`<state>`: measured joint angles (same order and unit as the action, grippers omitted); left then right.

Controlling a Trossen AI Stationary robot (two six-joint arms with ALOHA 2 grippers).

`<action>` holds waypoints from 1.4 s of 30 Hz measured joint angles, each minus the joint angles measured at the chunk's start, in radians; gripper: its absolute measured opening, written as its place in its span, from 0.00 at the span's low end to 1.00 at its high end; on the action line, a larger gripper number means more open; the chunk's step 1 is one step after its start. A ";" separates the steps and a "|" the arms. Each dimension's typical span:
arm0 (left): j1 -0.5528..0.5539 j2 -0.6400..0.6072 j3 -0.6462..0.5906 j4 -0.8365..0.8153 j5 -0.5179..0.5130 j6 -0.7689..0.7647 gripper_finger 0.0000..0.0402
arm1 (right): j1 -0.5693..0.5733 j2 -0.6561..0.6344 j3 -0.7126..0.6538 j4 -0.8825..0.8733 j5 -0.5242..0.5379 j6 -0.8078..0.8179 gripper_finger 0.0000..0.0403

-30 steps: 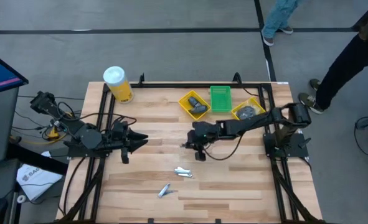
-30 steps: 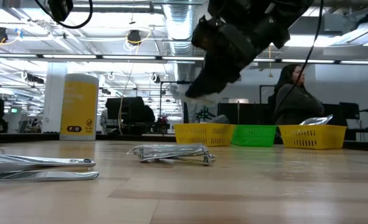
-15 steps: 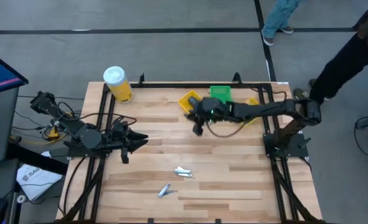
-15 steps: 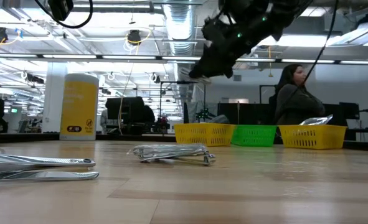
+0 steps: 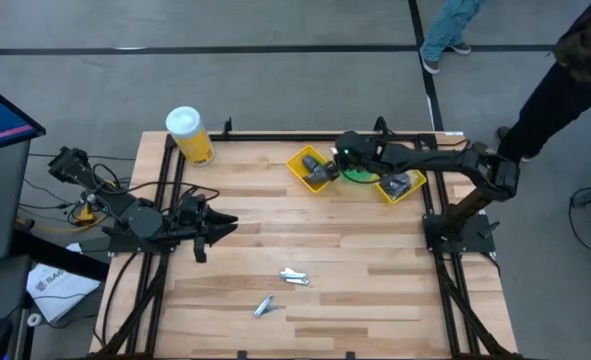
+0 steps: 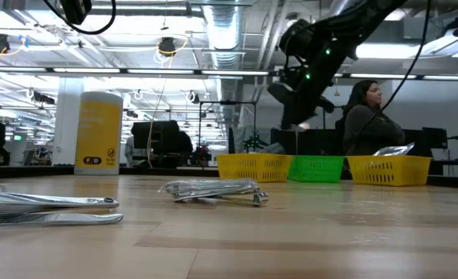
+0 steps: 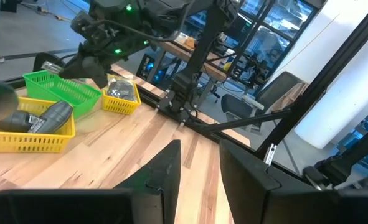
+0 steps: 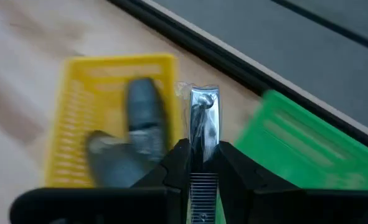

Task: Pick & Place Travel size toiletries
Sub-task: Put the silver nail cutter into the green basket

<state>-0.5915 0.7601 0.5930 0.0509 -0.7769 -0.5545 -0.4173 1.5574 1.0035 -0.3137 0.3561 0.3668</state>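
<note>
High view: 2 silver clippers lie loose near the bench's front edge, well apart from the trays. The left gripper sits parked by the left edge, fingers slightly parted, nothing in them. Along the far edge are 3 trays: a yellow tray with dark grey oblong pieces, a green tray, and another yellow tray with greyish bits. The right gripper is clamped on a silver clipper over the green tray; 1 second ago it was mid-bench. A yellow canister stands at the far left corner.
</note>
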 joint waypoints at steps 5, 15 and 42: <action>0.000 0.000 0.000 0.003 0.000 0.000 0.26 | -0.055 0.000 0.000 -0.037 0.015 0.071 0.13; 0.000 0.000 0.000 0.013 0.000 0.000 0.26 | -0.111 0.001 0.000 -0.106 0.015 0.133 0.15; 0.000 0.000 0.000 0.026 0.000 0.000 0.26 | 0.092 -0.018 0.098 -0.080 -0.196 -0.034 0.51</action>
<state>-0.5919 0.7601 0.5930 0.0769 -0.7769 -0.5545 -0.3250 1.5397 1.1015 -0.3937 0.1599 0.3331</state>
